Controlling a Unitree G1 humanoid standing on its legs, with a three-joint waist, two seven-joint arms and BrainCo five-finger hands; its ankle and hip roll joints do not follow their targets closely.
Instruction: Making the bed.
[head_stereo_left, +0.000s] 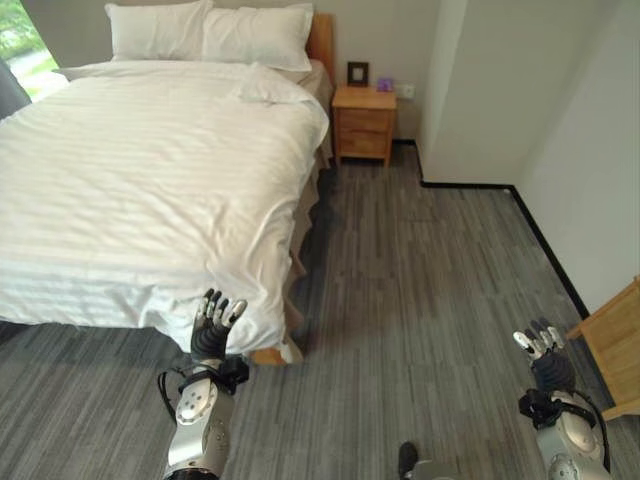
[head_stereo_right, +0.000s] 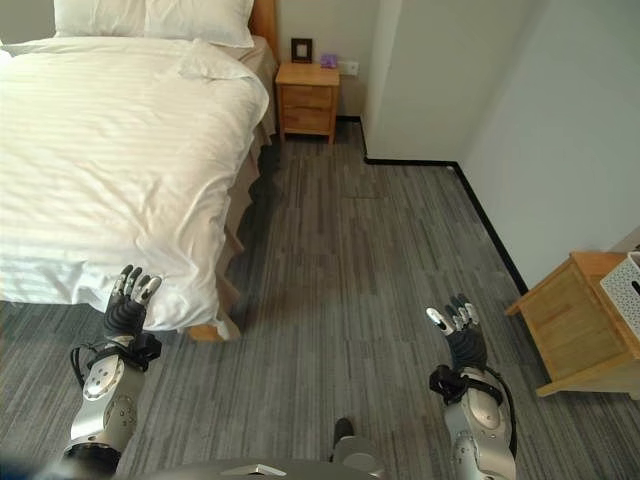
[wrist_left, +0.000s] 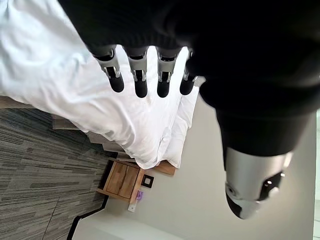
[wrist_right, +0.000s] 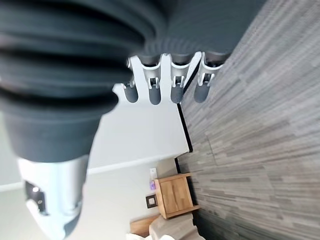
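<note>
Overhead, the bed (head_stereo_left: 150, 180) lies under a white duvet (head_stereo_left: 130, 200), two pillows (head_stereo_left: 210, 32) at its head. Left robot hand (head_stereo_left: 215, 325) hovers at the foot corner, fingers straight, holding nothing. Right robot hand (head_stereo_right: 455, 330) hangs over the floor (head_stereo_right: 360, 270), fingers relaxed. Both eye views show a wooden table (head_stereo_right: 575, 325) and the nightstand (head_stereo_left: 364, 122).

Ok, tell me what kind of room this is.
A bedroom, quite likely a hotel room: a double bed with a white duvet and two pillows, and a wooden nightstand beside it on grey carpet.
</note>
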